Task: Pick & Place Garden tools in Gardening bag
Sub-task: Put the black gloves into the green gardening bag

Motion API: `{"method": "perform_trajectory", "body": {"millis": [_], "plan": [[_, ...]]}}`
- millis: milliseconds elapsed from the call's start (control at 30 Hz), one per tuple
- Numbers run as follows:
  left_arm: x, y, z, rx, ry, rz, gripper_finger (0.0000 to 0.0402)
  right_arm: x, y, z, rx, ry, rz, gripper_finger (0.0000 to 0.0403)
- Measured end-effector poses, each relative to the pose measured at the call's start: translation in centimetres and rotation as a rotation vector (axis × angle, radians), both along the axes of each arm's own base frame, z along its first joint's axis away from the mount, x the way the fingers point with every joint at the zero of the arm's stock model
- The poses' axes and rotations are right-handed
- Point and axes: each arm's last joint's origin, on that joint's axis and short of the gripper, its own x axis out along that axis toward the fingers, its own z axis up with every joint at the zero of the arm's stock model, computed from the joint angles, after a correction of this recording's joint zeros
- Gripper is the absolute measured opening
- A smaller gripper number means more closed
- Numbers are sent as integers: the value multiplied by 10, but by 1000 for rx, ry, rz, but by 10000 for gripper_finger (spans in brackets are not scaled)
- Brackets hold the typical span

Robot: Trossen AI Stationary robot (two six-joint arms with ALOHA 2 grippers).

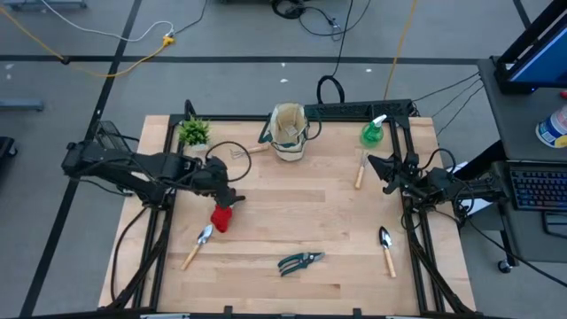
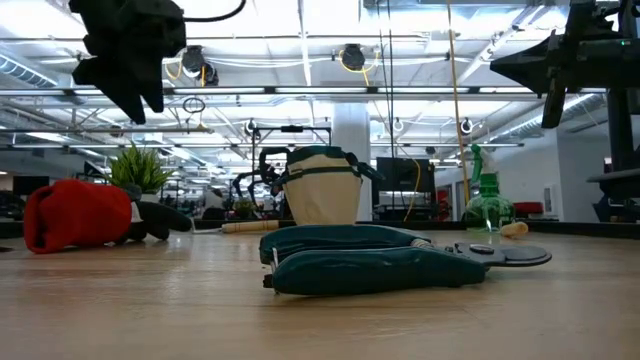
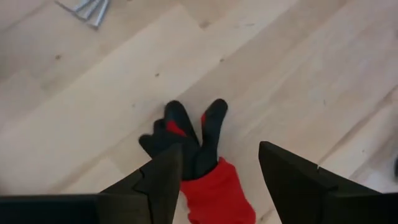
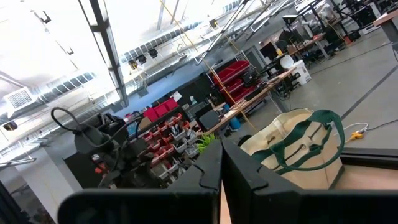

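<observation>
Gardening bag [image 1: 289, 131], one, stands upright at the far middle of the desk [image 1: 301, 221]. One potted plant [image 1: 193, 132] at far left corner, one green spray bottle [image 1: 373, 133] at far right. One red glove [image 1: 221, 218] lies flat, left of centre. One pair of shears [image 1: 299, 262] at near edge. Two trowels [image 1: 198, 245] [image 1: 386, 249]; one rake [image 1: 249, 151] beside the bag; one wooden-handled tool [image 1: 361, 171] below the bottle. Left pincer [image 3: 217, 168] hovers released over the glove's cuff, not touching. Right pincer [image 1: 372, 163] clenched, empty, at right edge.

L hand [image 3: 217, 171] raised, fingers parted; R hand [image 4: 222, 168] shut, parked at R edge
</observation>
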Motion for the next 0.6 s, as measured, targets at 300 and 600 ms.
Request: {"method": "perform_trajectory", "body": {"millis": [300,600], "plan": [[0,0,-2,-51,-6,143,232,0,0,0,0,1,0,0],[0,-1,-2,-52,-12,169,368,0,0,0,0,1,0,0]]}}
